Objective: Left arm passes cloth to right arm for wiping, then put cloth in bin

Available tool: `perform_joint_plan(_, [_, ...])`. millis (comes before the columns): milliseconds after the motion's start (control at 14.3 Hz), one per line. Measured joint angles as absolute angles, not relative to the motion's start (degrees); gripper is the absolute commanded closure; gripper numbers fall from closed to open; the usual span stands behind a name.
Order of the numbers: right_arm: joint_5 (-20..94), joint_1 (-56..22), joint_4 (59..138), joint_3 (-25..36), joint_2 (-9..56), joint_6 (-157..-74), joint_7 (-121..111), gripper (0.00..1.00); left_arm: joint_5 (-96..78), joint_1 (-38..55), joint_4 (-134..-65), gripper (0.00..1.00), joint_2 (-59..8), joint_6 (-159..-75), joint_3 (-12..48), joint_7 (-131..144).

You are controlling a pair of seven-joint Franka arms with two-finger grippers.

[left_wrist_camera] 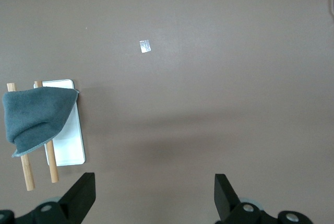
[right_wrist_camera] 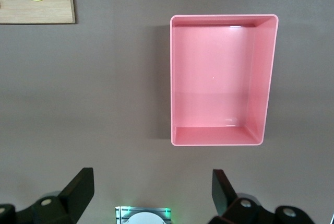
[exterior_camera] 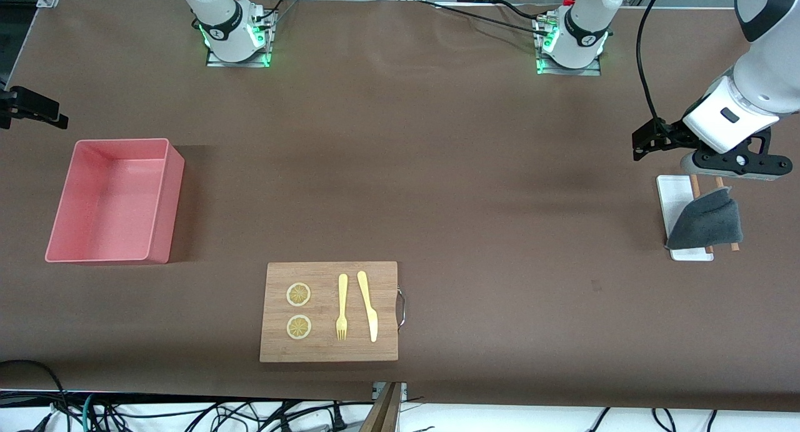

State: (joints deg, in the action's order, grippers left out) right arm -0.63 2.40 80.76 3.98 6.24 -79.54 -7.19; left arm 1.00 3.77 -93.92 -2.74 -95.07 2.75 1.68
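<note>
Dark grey charcoal fabric cloth [exterior_camera: 706,221] draped over two thin wooden rods [left_wrist_camera: 26,169] laid alongside a small flat white tray [exterior_camera: 674,200], at the left arm's end of the table; cloth folded to a rough triangle, covering the rods' middles and one corner of the tray. Left gripper [left_wrist_camera: 154,195], wide grey-black bar on a blocky white hand, held high in the air beyond the tray's edge farthest from the front camera; jaws spread wide, nothing between them; cloth off to one side of the jaw gap in the left wrist view, not touched. Small pale scrap [left_wrist_camera: 145,46] on the brown table cover [exterior_camera: 437,169], apart from the tray.

Right gripper [right_wrist_camera: 151,192] up over bare table near the pink rectangular plastic bin [exterior_camera: 112,200]; jaws wide apart, holding nothing; bin interior bare.

Wooden cutting board [exterior_camera: 329,311] near the front edge, bearing two lemon slices [exterior_camera: 298,294], a yellow fork [exterior_camera: 342,307] and a yellow knife [exterior_camera: 369,306].

Limits: right gripper mostly outside the front view, only its fingers and that arm's base visible there; left arm cut by the frame edge; fingertips in both wrist views cropped; tray portion under the cloth hidden.
</note>
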Motion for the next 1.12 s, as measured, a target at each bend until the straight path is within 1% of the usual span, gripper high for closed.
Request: perform_joint_plan(1115, [-0.6,2.4,80.8,4.0,6.2,-79.5,-7.2,0.00,1.0,3.8,-93.9,0.00,-2.7,-94.4,2.7,1.7])
